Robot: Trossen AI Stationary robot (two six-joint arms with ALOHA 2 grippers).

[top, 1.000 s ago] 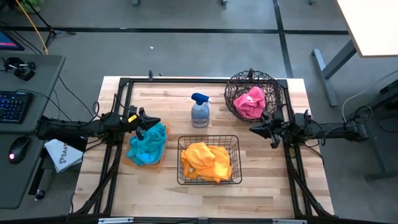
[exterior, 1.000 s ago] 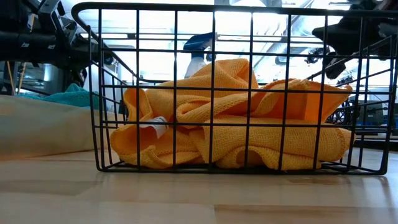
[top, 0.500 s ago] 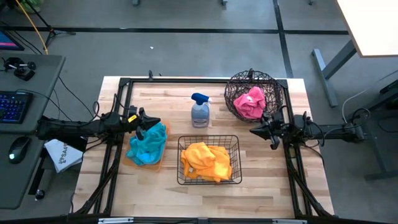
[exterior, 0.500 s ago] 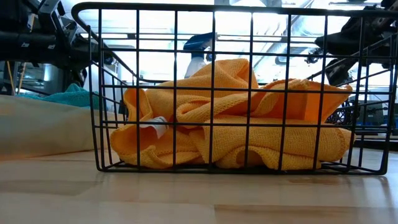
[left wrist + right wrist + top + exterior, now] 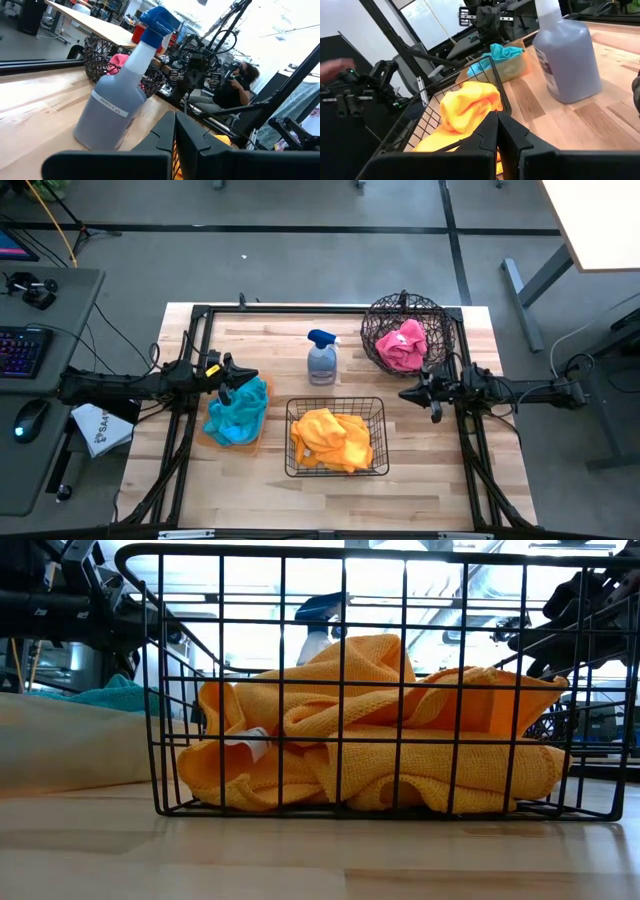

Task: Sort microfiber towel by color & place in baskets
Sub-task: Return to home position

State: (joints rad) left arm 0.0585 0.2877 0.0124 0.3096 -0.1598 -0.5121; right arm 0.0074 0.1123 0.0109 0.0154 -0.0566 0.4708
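Observation:
Orange towels [image 5: 332, 438] are heaped in the black rectangular wire basket [image 5: 335, 400] at the table's near middle. A pink towel [image 5: 400, 345] lies in the dark round wire basket [image 5: 375, 320] at the far right. Teal towels [image 5: 238, 412] are piled in the orange bin [image 5: 264, 395] at the left. My left gripper [image 5: 245, 376] is shut and hovers at the bin's far edge, just above the teal pile. My right gripper [image 5: 405, 393] is shut and hangs between the round basket and the black basket, clear of both.
A grey spray bottle [image 5: 321, 360] with a blue trigger stands upright at the table's far middle, between the bin and the round basket. Black frame rails [image 5: 190, 370] run along the table's sides. A person [image 5: 242, 82] sits beyond the table. Bare wood lies along the near edge.
My right gripper has turned about its wrist and shifted a little beside the round basket, staying shut. The towels and baskets have stayed where they were.

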